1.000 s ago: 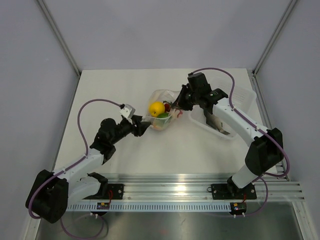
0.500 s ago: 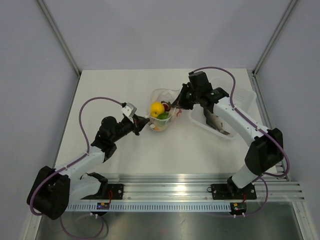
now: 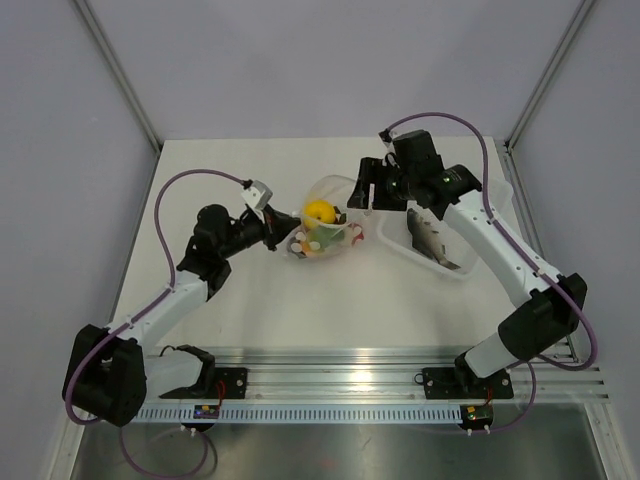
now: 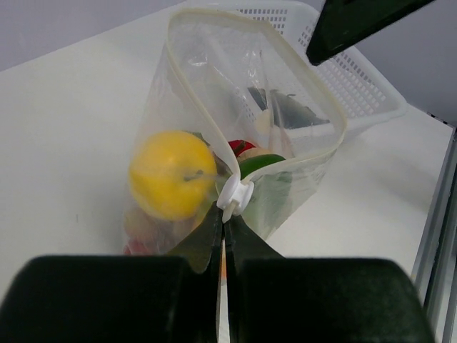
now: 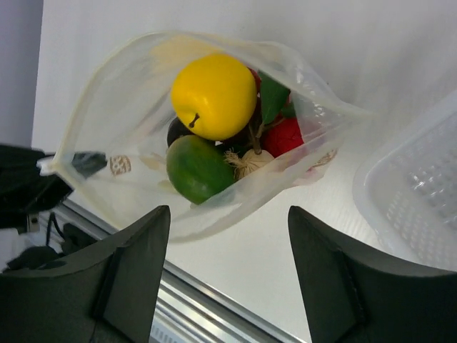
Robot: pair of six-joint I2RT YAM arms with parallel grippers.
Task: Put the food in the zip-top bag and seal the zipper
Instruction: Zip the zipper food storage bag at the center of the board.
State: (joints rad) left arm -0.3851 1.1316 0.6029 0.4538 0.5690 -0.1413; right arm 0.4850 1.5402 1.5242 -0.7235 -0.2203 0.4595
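Left jaws are clamping the zipper (image 4: 296,163) at its lower-centre end; it is looping toward upper right, beneath the spread right jaws.

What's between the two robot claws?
Top view: the clear dotted plastic zip-top bag, holding a round yellow toy fruit, sits between left gripper and right gripper.

No legible text or markings anywhere.

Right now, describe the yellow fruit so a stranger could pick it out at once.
On the white table, find the clear zip-top bag at its middle. Inside, on top, sits the yellow fruit: round, the only yellow one, beside a green piece and a red piece.
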